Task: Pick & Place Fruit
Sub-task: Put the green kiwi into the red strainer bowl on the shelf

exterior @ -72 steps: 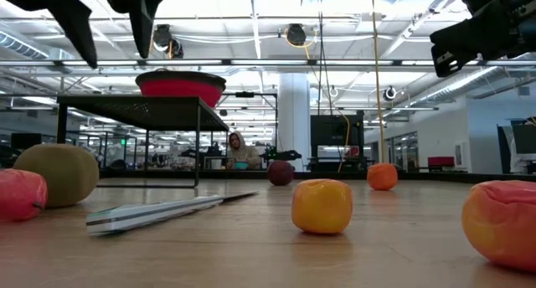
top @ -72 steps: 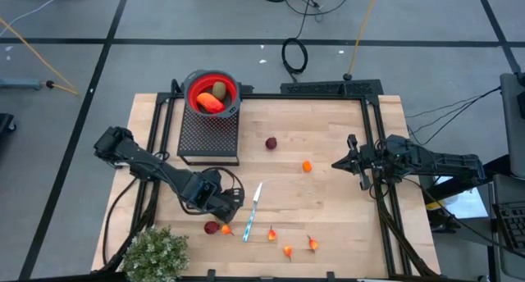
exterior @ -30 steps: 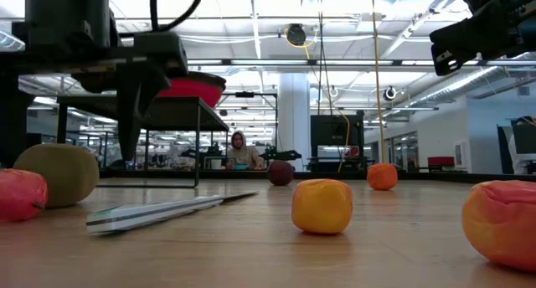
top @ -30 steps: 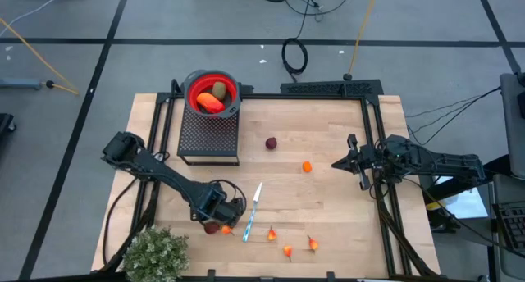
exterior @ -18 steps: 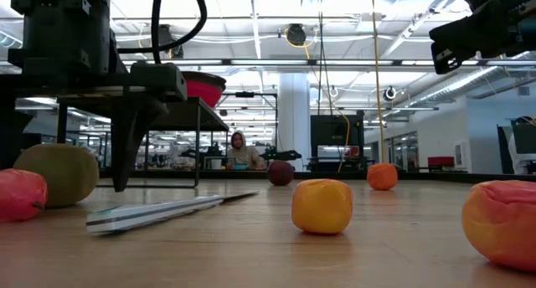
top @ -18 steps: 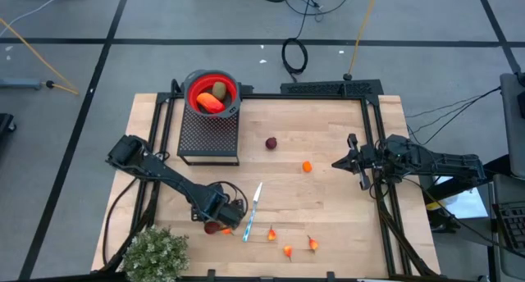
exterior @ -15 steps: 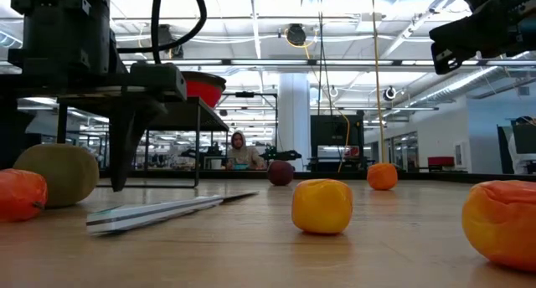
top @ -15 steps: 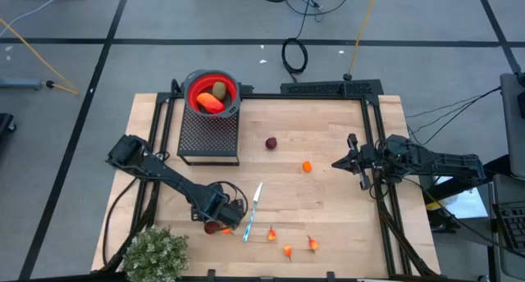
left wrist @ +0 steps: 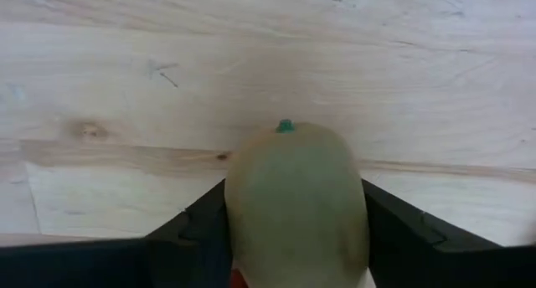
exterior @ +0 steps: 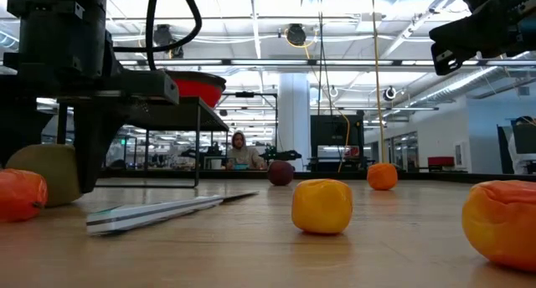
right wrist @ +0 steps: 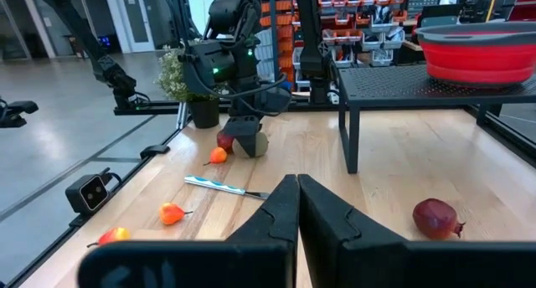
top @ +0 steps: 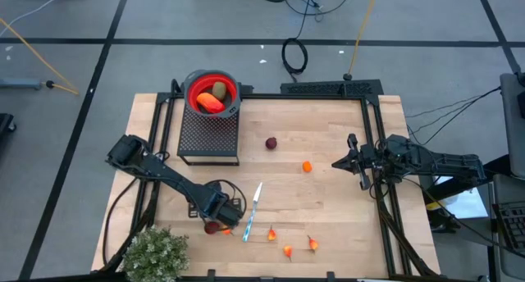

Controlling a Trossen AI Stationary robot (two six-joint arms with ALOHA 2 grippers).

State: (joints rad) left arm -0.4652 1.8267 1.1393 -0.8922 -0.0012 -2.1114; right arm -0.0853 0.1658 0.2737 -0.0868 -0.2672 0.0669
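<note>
— So, left end effector [top: 220, 216]?
— Down at the wooden surface [top: 328, 192], fingers [left wrist: 402, 238] on either side of an olive-brown oval fruit [left wrist: 295, 203], right up against its flanks. Touching or a hair apart, cannot tell.
— Anything close by?
— Just beside it, a dark-red ball [top: 212, 228] and a small orange bit [top: 227, 230]. A little further out, a white-and-blue knife-shaped piece [top: 253, 210] lying flat. Bushy grey-green plant [top: 154, 254] near the same end effector, at the surface's corner.
— Remaining fruit?
— Three tiny red-orange bits beyond the knife: [top: 271, 233], [top: 288, 251], [top: 312, 243]. Well away toward the middle, another dark-red ball [top: 271, 143] and an orange ball [top: 307, 166]. Up on the black mesh stand [top: 209, 134], a red bowl [top: 212, 91] holding an elongated orange-red fruit [top: 208, 102] and an olive-brown oval [top: 220, 90].
— Right end effector [top: 349, 161]?
— Raised off the surface at the far side, fingers pressed together, nothing between them. Orange ball nearest to it, still apart.
— Background?
— Seated person [exterior: 240, 151] far off behind the surface in the low view.
</note>
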